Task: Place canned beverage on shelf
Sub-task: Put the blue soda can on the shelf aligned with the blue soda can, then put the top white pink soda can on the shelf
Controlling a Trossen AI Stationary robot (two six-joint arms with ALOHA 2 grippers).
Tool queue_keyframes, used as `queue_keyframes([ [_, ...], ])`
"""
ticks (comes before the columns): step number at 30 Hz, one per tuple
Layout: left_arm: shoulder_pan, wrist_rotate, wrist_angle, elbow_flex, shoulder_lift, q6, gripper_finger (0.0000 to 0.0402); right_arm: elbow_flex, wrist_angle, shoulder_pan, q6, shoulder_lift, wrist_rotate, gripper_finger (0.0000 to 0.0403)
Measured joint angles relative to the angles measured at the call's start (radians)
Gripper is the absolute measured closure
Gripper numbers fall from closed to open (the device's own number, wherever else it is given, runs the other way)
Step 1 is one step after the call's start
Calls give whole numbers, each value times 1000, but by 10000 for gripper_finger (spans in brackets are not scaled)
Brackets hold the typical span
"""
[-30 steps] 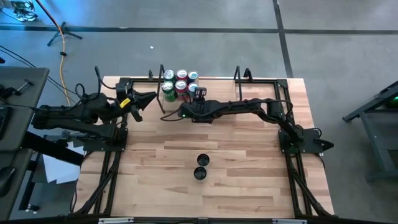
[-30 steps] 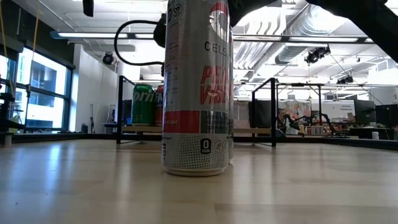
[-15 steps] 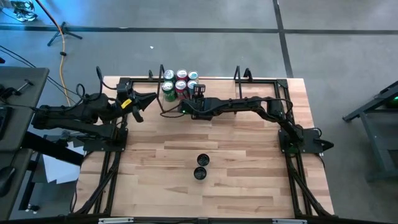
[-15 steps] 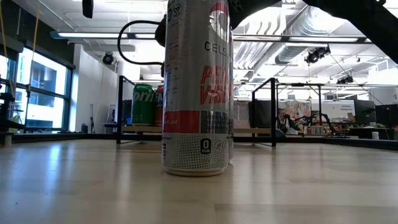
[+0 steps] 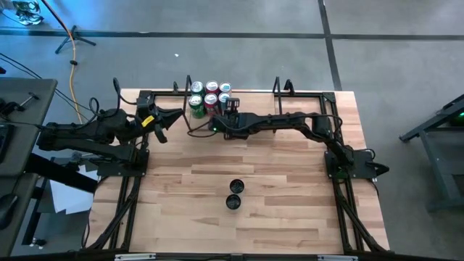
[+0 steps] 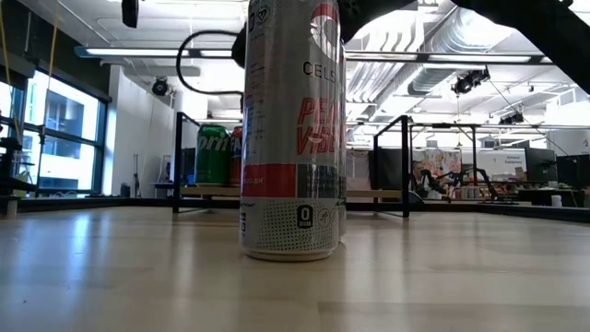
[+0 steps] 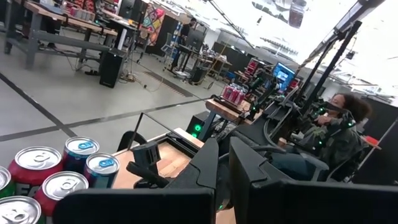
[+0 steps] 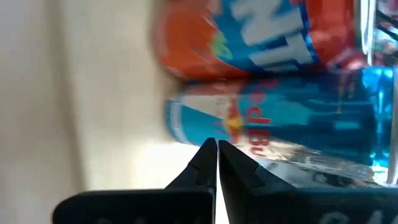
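Note:
The shelf (image 5: 255,94) lies along the table's far edge, between two black wire uprights. Several cans (image 5: 211,94) stand upright on its left part. My right gripper (image 5: 230,106) is shut and slants down close beside the blue can (image 8: 292,134) at the right of that group, with an orange can (image 8: 249,37) next to it. Two more cans (image 5: 235,194) stand on the table toward the near edge. One is the tall silver can (image 6: 293,129). My left gripper (image 5: 174,114) is shut and level at the table's left, pointing toward the shelf. My right gripper's shut fingertips (image 8: 217,149) point at the blue can's side, low down, slanting down from the table's right. Whether they touch the can, I cannot tell.
The shelf's right part (image 6: 369,193) is bare board. Black frame rails (image 5: 130,188) run along the table's left and right edges. The middle of the tabletop (image 5: 239,156) is bare wood.

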Motion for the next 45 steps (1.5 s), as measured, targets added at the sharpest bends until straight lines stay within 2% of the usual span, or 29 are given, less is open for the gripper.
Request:
queue_keyframes([
  [5, 0, 16, -3, 0, -4, 0, 401, 0, -82, 38, 103, -64, -136, 403],
  [12, 0, 36, -4, 0, -5, 2, 401, -3, -261, 62, 274, -194, -269, 403],
  [15, 0, 89, -3, 0, -5, 26, 401, -88, -246, 62, 310, -285, -314, 403],
  [19, -1, 119, -3, 0, -5, 38, 401, -324, -154, 62, 391, -475, -340, 403],
  [23, 0, 119, -3, 0, -5, 46, 401, -594, -37, 79, 545, -706, -362, 403],
  [27, 0, 120, -3, 0, -5, 45, 401, -818, 158, 121, 673, -912, -393, 403],
  [31, 0, 144, -3, 0, -5, 45, 401, -974, 411, 145, 752, -1051, -434, 403],
  [34, 0, 152, -3, 0, -4, 45, 401, -1047, 594, 154, 786, -1111, -493, 403],
  [38, 0, 152, -3, 0, -4, 46, 401, -1090, 799, 156, 777, -1162, -651, 403],
  [41, 0, 153, -3, 0, -4, 46, 401, -1072, 826, 156, 770, -1196, -727, 403],
  [45, 0, 153, -3, 0, -4, 46, 401, -1040, 830, 156, 740, -1243, -753, 403],
])
